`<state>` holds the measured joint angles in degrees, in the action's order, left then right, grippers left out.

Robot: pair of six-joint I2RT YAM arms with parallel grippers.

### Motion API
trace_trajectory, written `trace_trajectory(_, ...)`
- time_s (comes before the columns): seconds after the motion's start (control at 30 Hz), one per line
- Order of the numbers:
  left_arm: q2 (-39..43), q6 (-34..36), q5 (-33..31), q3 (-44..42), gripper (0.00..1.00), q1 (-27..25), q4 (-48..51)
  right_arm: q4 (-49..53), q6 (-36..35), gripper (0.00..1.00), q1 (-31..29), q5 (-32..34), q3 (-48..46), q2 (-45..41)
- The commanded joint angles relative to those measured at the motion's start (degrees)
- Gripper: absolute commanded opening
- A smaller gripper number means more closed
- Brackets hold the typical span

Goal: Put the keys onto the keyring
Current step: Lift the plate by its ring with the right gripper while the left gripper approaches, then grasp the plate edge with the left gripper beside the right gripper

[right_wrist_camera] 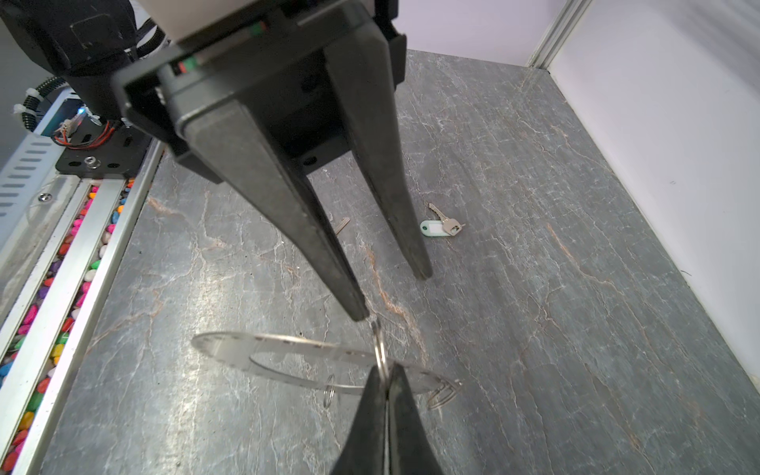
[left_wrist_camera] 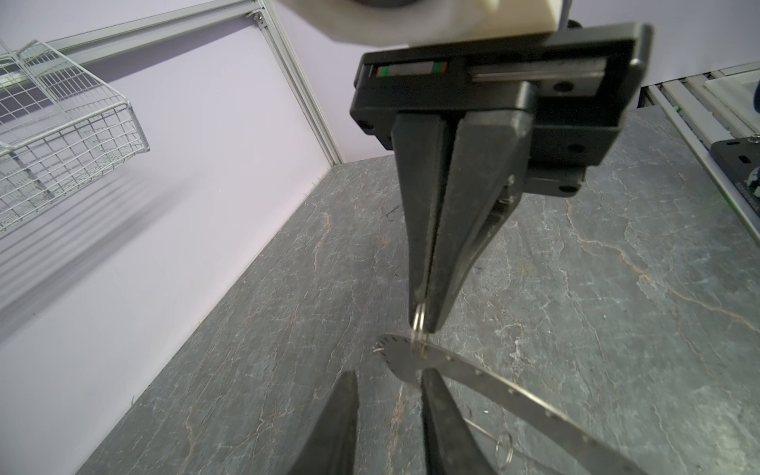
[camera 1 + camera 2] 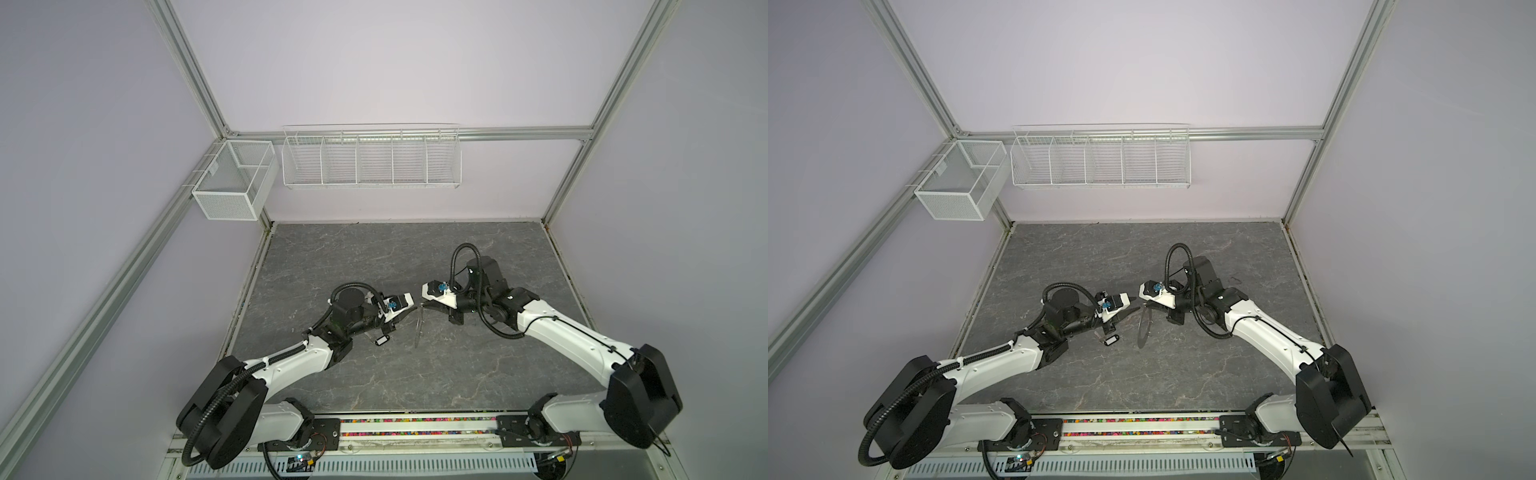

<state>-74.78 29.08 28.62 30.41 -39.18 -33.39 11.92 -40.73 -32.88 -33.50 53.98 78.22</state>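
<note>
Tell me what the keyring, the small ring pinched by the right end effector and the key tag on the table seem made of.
Keyring: thin sheet metal, likely steel, brushed grey with glints.
Small ring: shiny coiled metal wire, doubled loops visible.
Key tag: probably plastic, smooth matte white, with rounded edges.

A grey veined desk [image 3: 374,257] spreads under the left tool [image 3: 412,311] and right tool [image 3: 424,306]. Well beyond both, a white wire rack [image 3: 371,185] with five bays hangs on the wall. A mesh basket [image 3: 224,203] hangs farther off, past the left tool. On the near side of both tools runs a channel of what look like coloured pebbles [image 3: 415,420].
</note>
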Motion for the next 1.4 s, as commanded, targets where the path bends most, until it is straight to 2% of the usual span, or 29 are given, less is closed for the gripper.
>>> trace_trajectory(0.0,-1.11,-2.02,2.03,-0.47,0.28,-0.28,-4.45,-2.08,-0.41,0.07,-0.58,-2.84,-0.45,-1.04)
trace_trajectory(0.37,-2.01,-2.60,4.76,0.39,0.24,-0.37,-3.82,-2.08,0.21,0.07,-1.04,-3.03,-0.37,-0.93)
trace_trajectory(0.57,-2.58,-2.10,5.47,1.39,0.14,-0.42,-2.96,-2.17,0.32,0.07,-1.25,-3.07,0.07,-0.29)
trace_trajectory(0.67,-2.69,-1.35,6.05,2.05,0.06,-0.37,-1.68,-2.34,0.54,0.07,-1.31,-3.08,0.34,0.11)
trace_trajectory(0.73,-2.50,-1.00,6.27,2.53,0.00,-0.37,-0.49,-2.34,0.61,0.11,-1.29,-2.95,0.47,0.46)
trace_trajectory(0.83,-1.84,-0.71,6.18,3.30,0.00,-0.37,1.32,-2.25,0.78,0.17,-1.30,-2.18,0.56,0.80)
trace_trajectory(0.93,-1.02,-0.04,5.27,5.13,0.00,-0.37,6.53,-1.41,0.74,0.35,-0.97,0.09,0.61,0.56)
trace_trajectory(1.1,1.16,1.63,3.14,8.90,0.00,-0.37,17.44,-2.24,0.98,0.40,1.43,2.41,-1.77,-2.32)
trace_trajectory(1.23,1.40,2.99,2.82,13.89,0.00,-0.37,29.05,-1.90,0.60,0.40,2.37,3.70,-3.04,-4.04)
trace_trajectory(1.37,0.88,2.93,3.67,16.95,0.00,-0.37,35.03,-1.47,0.53,0.40,2.32,4.15,-3.26,-4.59)
